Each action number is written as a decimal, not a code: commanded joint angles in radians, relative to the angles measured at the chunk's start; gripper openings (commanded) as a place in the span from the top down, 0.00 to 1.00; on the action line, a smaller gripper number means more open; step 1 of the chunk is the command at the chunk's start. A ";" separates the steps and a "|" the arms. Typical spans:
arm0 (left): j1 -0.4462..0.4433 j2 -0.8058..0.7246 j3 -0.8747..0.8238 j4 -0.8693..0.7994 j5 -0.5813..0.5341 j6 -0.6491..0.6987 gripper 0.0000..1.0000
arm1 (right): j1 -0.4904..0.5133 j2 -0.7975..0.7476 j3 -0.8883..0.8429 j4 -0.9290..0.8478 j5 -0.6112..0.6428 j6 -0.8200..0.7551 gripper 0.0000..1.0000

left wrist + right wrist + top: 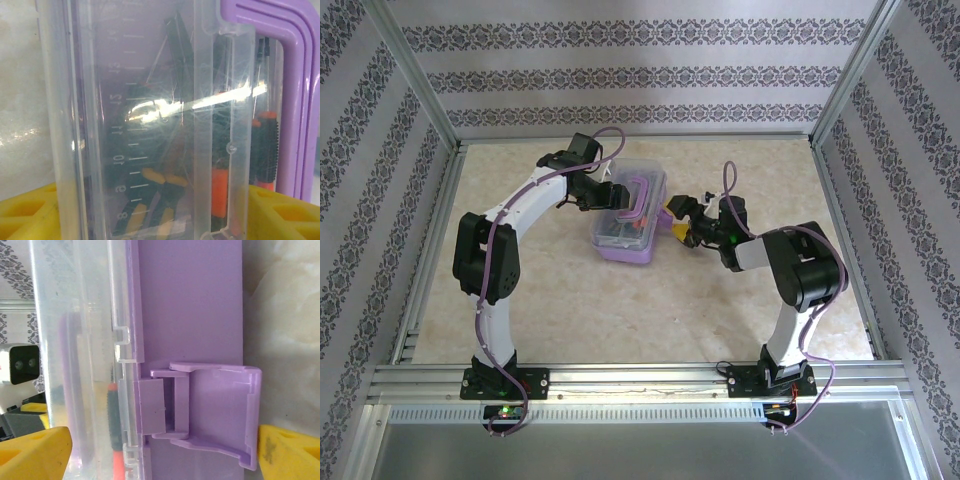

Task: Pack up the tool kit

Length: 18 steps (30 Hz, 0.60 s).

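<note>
Tool kit box (623, 228): translucent purple, on the pale surface (570, 310), about mid-width and a little toward the far side. An arm is at each end of it.

Left end effector (605, 198): at the box's far-left end. In the left wrist view it (155, 215) is spread wide, with its yellow fingers (25, 215) at either lower corner and the box spanning the space between them. Cannot tell whether the fingers touch or grip the plastic.

In the same view the clear lid (150, 100) sits close to the lens, with moulded ruler marks and glare on it. The purple handle (295, 75) is on the right. Screwdrivers (220, 190) show through the lid, with orange-red and black handles to the right, and pliers with yellow and black ones nearer the middle.

Right end effector (673, 222): at the box's right side. In the right wrist view it (160, 455) is also spread wide, one yellow finger (290, 455) on each side of the box's purple latch (205, 410). Contact not discernible.

The lid (75, 340) lies down against the purple base. Cannot tell whether the latch is snapped shut.
</note>
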 commanded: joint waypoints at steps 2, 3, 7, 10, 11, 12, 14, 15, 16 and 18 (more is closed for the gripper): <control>-0.002 0.076 -0.046 -0.065 -0.037 -0.015 0.53 | 0.022 -0.062 0.031 0.118 -0.105 -0.019 0.10; -0.001 0.078 -0.045 -0.065 -0.038 -0.015 0.53 | 0.023 -0.061 0.032 0.118 -0.105 -0.016 0.10; -0.006 0.077 -0.045 -0.068 -0.048 -0.014 0.53 | 0.023 -0.075 0.029 0.114 -0.108 -0.015 0.12; -0.009 0.083 -0.041 -0.073 -0.049 -0.014 0.53 | 0.023 -0.090 0.033 0.103 -0.111 -0.023 0.13; -0.010 0.084 -0.041 -0.074 -0.049 -0.014 0.54 | 0.024 -0.094 0.036 0.096 -0.112 -0.027 0.14; -0.011 0.085 -0.041 -0.073 -0.049 -0.014 0.54 | 0.023 -0.094 0.038 0.094 -0.114 -0.029 0.14; -0.012 0.086 -0.041 -0.074 -0.050 -0.013 0.54 | 0.024 -0.097 0.041 0.094 -0.119 -0.028 0.15; -0.013 0.086 -0.041 -0.073 -0.050 -0.014 0.54 | 0.023 -0.100 0.041 0.088 -0.116 -0.031 0.15; -0.014 0.085 -0.041 -0.074 -0.051 -0.013 0.54 | 0.024 -0.102 0.043 0.080 -0.117 -0.036 0.15; -0.015 0.085 -0.041 -0.073 -0.052 -0.012 0.54 | 0.025 -0.099 0.048 0.079 -0.121 -0.034 0.16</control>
